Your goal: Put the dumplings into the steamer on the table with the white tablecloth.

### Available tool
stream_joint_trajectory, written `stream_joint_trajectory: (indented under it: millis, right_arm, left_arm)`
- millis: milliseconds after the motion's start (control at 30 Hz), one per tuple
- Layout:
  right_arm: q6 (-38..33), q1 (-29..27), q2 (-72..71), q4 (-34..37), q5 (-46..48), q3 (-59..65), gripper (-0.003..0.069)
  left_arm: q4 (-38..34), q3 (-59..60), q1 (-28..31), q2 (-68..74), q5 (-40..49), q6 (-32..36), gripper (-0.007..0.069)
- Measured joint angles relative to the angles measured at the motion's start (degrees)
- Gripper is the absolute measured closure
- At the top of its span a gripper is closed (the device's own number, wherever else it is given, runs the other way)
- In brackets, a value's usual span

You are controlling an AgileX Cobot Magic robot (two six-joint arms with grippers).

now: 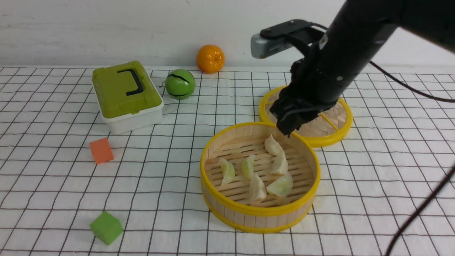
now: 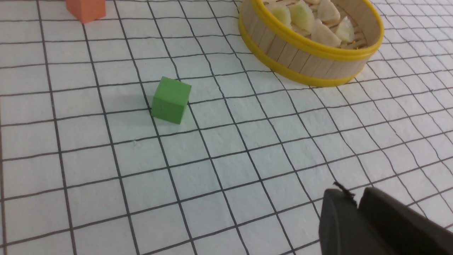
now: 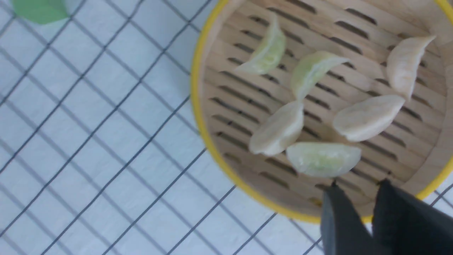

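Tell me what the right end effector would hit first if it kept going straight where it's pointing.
Probably the far rim of the steamer: the right end effector points down right over that edge. Depth is unclear, so it could instead pass just inside and land on the nearest dumpling.

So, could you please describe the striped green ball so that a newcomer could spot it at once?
Find the olive-green lidded box with a black handle, far left on the white grid tablecloth. Just right of it sits the glossy green ball. Black curved stripes set it apart from the plain orange fruit behind and the green foam cube near the front.
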Motion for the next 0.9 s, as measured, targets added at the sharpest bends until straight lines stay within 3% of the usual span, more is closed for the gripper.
stream_joint_trajectory:
  millis: [33,100,167,567,900]
  right_arm:
    - [-0.2,0.0,-0.5,0.3,0.0,0.4,0.0543]
    - [-2.7,0.1,-6.4,3.5,0.1,5.9,0.065]
    - [-3.6,0.1,-10.9,5.0,-1.4,10.8,0.0678]
    - [-6.5,0.1,-39.1,7.2,-26.9,36.2,0.0678]
    - [-6.7,0.1,-46.5,7.6,-24.9,41.0,0.0673]
  left_arm:
    - [0.1,0.1,0.0,-0.1,0.0,-0.2,0.0549]
    - [1.5,0.2,0.0,-0.4,-0.1,-2.0,0.055]
    - [2.0,0.2,0.0,-0.4,-0.1,-2.7,0.0548]
    - [2.4,0.3,0.0,-0.4,0.1,-3.3,0.0534]
    - [2.4,0.3,0.0,-0.4,0.1,-3.3,0.0524]
